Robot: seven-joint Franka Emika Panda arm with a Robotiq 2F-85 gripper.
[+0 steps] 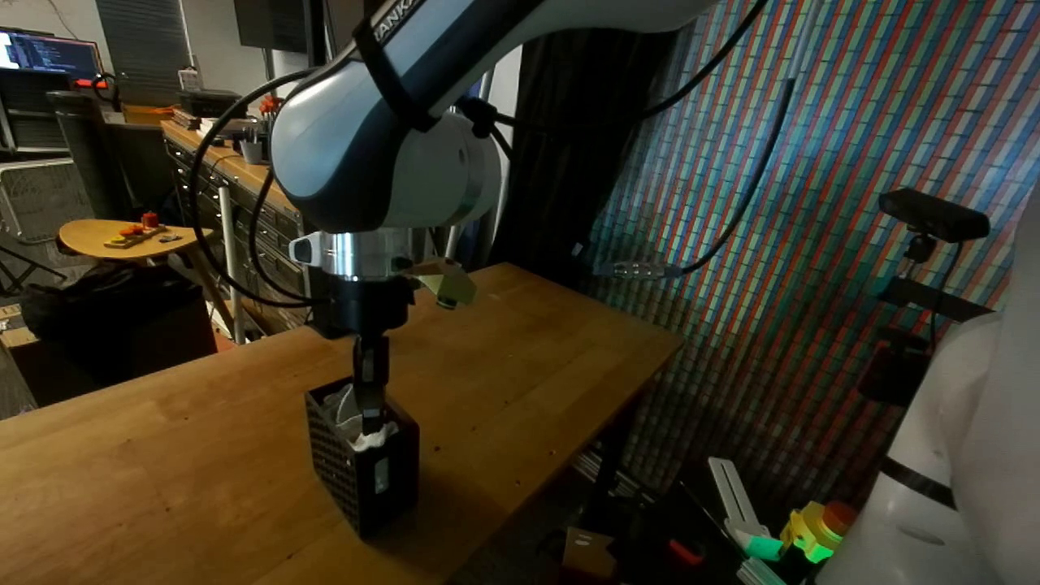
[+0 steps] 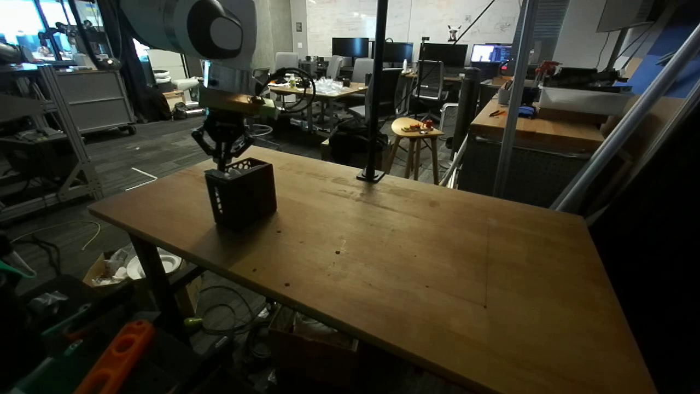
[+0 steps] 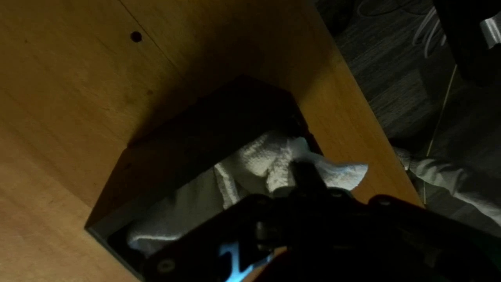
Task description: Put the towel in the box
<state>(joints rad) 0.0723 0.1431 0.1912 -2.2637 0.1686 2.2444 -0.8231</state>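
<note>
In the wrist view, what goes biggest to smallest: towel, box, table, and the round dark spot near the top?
1. Table
2. Box, going by its whole outline
3. Towel, just the part that shows
4. Round dark spot

Table [image 2: 410, 230], wooden | black post [image 2: 378, 93], at table's long edge | stool [image 1: 88, 236], wooden | backdrop [image 1: 731, 341], striped, multicoloured | whiteboard [image 2: 350, 19], rear | floor [image 2: 164, 139], grey | dimly lit

The rumpled towel [image 3: 246, 172] lies mostly inside the black box [image 2: 243, 197].
</note>
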